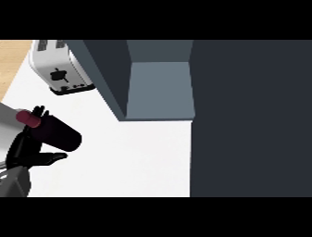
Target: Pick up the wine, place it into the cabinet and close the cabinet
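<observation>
Lying tilted at the left side, one wine bottle (pixel 54 130) is held above the white worktop (pixel 138 157), its red cap toward the left edge. Left hand (pixel 28 150) has fingers curled round the bottle. Bare worktop lies between it and the one open cabinet (pixel 159 88), whose dark door (pixel 261 120) fills the right. One toaster (pixel 59 69) stands behind, near the cabinet's left wall.

toaster (pixel 61 69) top — cut by the frame edge
</observation>
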`<state>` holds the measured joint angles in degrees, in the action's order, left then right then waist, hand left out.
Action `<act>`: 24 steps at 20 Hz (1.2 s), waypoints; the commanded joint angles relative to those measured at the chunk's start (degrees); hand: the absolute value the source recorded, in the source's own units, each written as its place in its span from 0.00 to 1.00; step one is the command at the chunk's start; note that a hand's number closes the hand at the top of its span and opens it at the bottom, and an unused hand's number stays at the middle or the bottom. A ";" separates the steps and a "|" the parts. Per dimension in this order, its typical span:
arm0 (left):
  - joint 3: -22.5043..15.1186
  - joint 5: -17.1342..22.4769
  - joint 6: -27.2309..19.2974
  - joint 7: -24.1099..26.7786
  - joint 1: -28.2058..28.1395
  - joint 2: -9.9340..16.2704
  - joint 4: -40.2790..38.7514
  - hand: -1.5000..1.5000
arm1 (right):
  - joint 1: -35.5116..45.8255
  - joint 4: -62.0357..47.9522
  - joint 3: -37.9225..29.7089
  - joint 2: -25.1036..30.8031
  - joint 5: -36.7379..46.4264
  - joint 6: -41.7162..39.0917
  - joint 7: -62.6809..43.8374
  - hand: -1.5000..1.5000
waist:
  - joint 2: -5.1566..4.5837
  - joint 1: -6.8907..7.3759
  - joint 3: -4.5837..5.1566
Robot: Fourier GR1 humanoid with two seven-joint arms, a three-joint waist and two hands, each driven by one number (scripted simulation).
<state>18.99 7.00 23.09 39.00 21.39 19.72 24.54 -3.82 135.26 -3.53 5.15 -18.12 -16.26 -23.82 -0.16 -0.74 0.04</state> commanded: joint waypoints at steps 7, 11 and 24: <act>1.80 0.87 3.46 5.61 4.35 0.01 -10.86 0.00 | -0.07 2.36 2.05 -0.97 1.85 0.38 -0.82 0.00 | -0.11 -0.25 0.09; 1.88 0.87 6.85 7.85 3.21 -0.20 -13.10 0.00 | -0.83 1.79 1.14 -0.76 1.82 -0.40 0.28 0.00 | -0.30 -0.68 0.16; 0.39 -0.55 5.05 10.26 4.52 -4.79 -13.66 1.00 | 0.28 -1.91 0.98 -1.73 3.24 -0.94 3.07 0.00 | -0.35 -0.55 0.16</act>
<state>20.57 7.55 26.31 44.57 25.89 18.85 11.28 -4.02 134.28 -3.96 4.30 -17.02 -17.53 -21.42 -0.47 -1.33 0.13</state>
